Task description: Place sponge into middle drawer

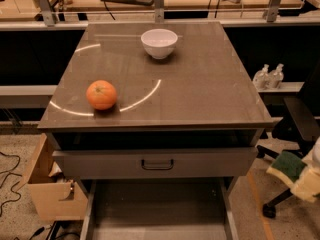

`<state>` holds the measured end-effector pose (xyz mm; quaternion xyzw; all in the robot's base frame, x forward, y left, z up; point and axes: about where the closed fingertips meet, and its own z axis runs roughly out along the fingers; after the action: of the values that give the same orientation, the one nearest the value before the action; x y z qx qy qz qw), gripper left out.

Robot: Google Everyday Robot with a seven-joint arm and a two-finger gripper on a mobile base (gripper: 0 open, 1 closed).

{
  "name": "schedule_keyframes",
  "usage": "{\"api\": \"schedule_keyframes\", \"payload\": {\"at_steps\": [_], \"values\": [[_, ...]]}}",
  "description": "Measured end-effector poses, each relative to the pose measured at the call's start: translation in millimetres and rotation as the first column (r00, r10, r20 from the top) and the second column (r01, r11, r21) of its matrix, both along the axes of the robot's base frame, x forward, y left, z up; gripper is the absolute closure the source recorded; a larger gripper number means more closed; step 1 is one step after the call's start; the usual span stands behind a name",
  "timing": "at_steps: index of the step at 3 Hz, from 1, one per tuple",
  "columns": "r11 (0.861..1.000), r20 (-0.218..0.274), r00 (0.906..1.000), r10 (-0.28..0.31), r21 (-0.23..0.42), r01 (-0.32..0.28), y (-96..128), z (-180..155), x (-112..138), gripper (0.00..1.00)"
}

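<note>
The sponge (294, 173), yellow with a dark green face, hangs in the air at the far right, beside the cabinet at drawer height. My gripper (313, 165) is at the right edge of the view, mostly cut off, and is shut on the sponge. The middle drawer (155, 206) is pulled open at the bottom centre, a wide grey tray with a bare floor, left of and below the sponge. Above it is a grey drawer front with a dark loop handle (157, 164).
An orange (101, 94) and a white bowl (159, 43) sit on the cabinet top (200, 89). A cardboard box (50, 194) stands on the floor at the left. A black office chair (295, 129) stands at the right, behind the sponge. Two bottles (268, 76) stand on a shelf.
</note>
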<state>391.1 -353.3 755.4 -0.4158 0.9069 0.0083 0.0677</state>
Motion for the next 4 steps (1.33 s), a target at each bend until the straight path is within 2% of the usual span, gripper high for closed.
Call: {"api": "schedule_keyframes", "payload": {"at_steps": [1,2,3,4], "values": [[0.996,0.012,0.9971,0.075,-0.059,-0.074,-12.0,-48.9,-37.4,1.0],[0.982,-0.009,0.9833,0.182,-0.048,-0.182,1.2,-107.1,-71.3,1.0],[0.959,-0.033,0.9588,0.282,0.035,-0.281,32.4,-152.4,-93.5,1.0],[0.923,-0.045,0.9274,0.371,0.126,-0.364,66.0,-183.8,-107.7,1.0]]}}
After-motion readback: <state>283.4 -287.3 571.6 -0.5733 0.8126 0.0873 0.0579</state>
